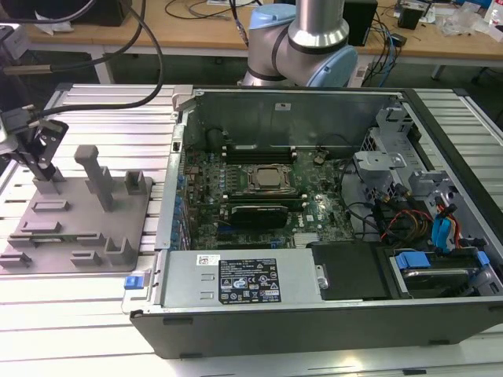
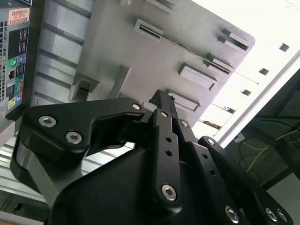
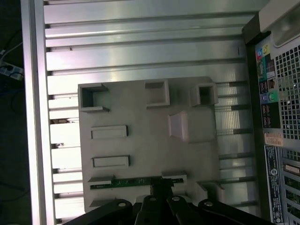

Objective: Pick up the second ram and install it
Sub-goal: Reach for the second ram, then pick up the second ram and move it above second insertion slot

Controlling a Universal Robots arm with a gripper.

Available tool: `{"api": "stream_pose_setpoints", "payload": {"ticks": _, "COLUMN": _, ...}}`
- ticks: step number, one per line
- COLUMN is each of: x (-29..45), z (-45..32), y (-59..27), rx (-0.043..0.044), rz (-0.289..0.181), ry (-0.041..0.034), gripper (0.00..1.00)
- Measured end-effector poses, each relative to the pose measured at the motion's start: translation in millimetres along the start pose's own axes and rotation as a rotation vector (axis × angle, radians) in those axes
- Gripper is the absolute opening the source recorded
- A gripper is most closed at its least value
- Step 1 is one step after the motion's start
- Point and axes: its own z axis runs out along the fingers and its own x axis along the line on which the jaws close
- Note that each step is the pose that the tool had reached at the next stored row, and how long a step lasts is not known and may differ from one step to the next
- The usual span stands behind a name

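**Item 1: gripper** (image 3: 161, 187). Black, two-fingered, on the Universal Robots arm. It is poised over the grey fixture plate (image 3: 140, 150), at the slot near one border of that plate. The jaws are drawn narrow, with little gap between them. They sit across the second ram (image 3: 126, 182) at about its mid-length and, by the look of it, pinch it.

**Item 2: second ram.** It stands on edge in that border slot of the fixture plate and has not been lifted clear. In the first wrist view it appears edge-on as a long, thin green strip with fine pale specks along it. Both ends are seated between small grey brackets. Its flat faces are hidden.

**Handling note (judgement).** The grasp looks best kept centred along the stick, so neither end dips. The board should stay upright and in line with the slot, since a thin card is likely to bind or flex if tilted or twisted. A firm but light squeeze seems enough.

**Item 3: open computer case** (image 1: 314, 314). It lies just beside the fixture plate.
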Motion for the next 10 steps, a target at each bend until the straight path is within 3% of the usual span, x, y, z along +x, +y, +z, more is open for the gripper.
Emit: {"api": "stream_pose_setpoints", "payload": {"ticks": 10, "x": 1.1, "z": 1.6, "y": -0.1, "rx": -0.0001, "rz": -0.001, "ry": -0.0001, "gripper": 0.08}}
